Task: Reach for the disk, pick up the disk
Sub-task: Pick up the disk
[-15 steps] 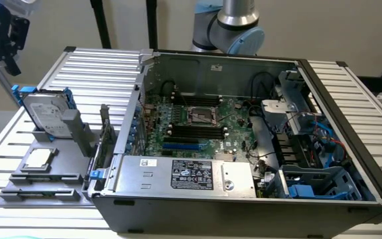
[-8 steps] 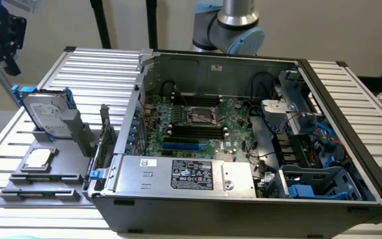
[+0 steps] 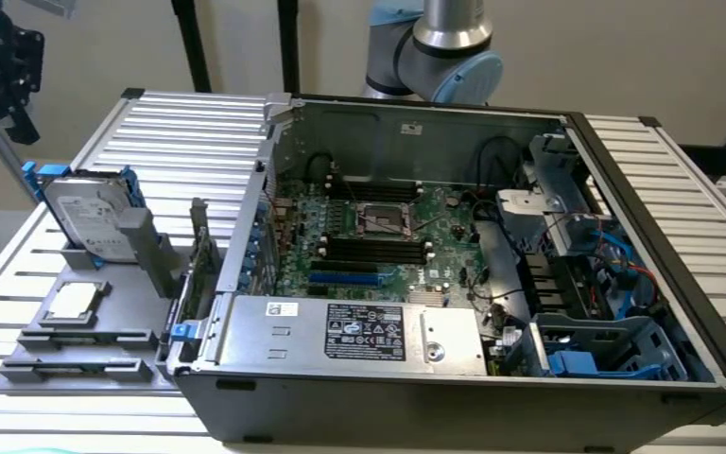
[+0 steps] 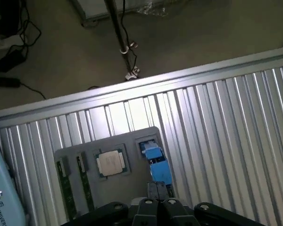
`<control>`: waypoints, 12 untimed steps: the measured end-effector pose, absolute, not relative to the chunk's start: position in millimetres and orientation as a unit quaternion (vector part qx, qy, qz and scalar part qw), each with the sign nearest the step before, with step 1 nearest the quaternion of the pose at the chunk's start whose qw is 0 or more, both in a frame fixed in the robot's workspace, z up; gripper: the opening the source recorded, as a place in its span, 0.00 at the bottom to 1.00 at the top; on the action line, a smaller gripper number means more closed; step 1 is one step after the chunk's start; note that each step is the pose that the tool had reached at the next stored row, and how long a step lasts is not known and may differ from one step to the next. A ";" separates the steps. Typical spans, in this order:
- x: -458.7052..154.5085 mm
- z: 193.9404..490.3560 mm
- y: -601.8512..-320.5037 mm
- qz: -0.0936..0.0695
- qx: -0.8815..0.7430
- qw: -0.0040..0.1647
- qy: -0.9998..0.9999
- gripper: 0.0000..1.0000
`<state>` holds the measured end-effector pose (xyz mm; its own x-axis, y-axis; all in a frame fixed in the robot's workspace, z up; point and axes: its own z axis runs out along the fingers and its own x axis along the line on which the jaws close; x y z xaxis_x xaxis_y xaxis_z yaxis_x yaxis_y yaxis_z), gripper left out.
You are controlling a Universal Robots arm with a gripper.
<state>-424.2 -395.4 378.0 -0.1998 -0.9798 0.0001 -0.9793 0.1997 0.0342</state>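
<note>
Disk (image 3: 86, 216) upright in grey holder (image 3: 136, 357) | claw (image 4: 159, 205) above it, apart | claw state: cannot tell

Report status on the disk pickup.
Gripper hovering above disk, no contact. Disk upright in grey holder, chip beside it. Nothing between gripper and disk.

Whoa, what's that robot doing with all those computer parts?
The robot arm is going for the disk, a hard drive in a blue frame. The disk stands upright in a grey holder beside the open computer case. The gripper hangs above the holder, closest to the disk, but has not yet grabbed it. A square processor chip lies flat in the holder nearby.
</note>
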 end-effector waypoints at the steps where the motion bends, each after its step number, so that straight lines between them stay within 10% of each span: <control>1: -424.2 378.0 -395.4 -0.013 0.639 0.011 -0.769 0.11; 12: -424.2 376.2 -395.4 -0.009 0.711 0.009 -0.703 0.11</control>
<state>-424.2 -395.4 376.2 0.0119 -0.9999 -0.0007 -0.9996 -0.0119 0.0257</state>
